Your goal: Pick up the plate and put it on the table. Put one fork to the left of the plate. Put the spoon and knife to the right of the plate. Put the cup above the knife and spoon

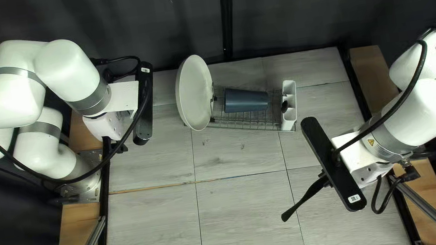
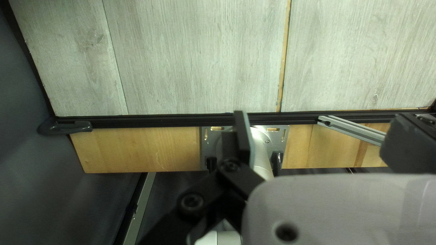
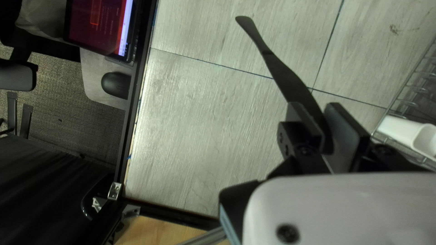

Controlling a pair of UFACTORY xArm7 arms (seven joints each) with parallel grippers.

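Knife in my grip, plate in the rack: placement is the risk

My right gripper (image 3: pixel 315 109) is closed down on what looks like the knife (image 3: pixel 290 84), a thin strip pinched between both pads, its long free end reaching out over the near part of the table (image 1: pixel 247 204). My left gripper (image 2: pixel 323 120) has its jaws spread wide with nothing between them, over the table's left edge.

What worries me most is that long overhang. If the free end meets the table before the rest, it could lever the knife round in my narrow pads, and it would land crooked or slip out. Letting go too high would make it bounce or spin. And because the plate (image 1: pixel 194 92) is not laid out, I have only a guess for "right of the plate"; set the knife too far inward and the plate may later come down on it. The plate itself could roll or knock the cup if I draw it out at a slant.

The wire rack (image 1: pixel 253 125) holds the plate upright at one end, and beside it the dark cup (image 1: pixel 246 100) lying on its side; I can't see what is inside the cup. At the other end is the white cutlery holder (image 1: pixel 288 105), with something dark in a compartment; whether that is fork or spoon, I can't tell.
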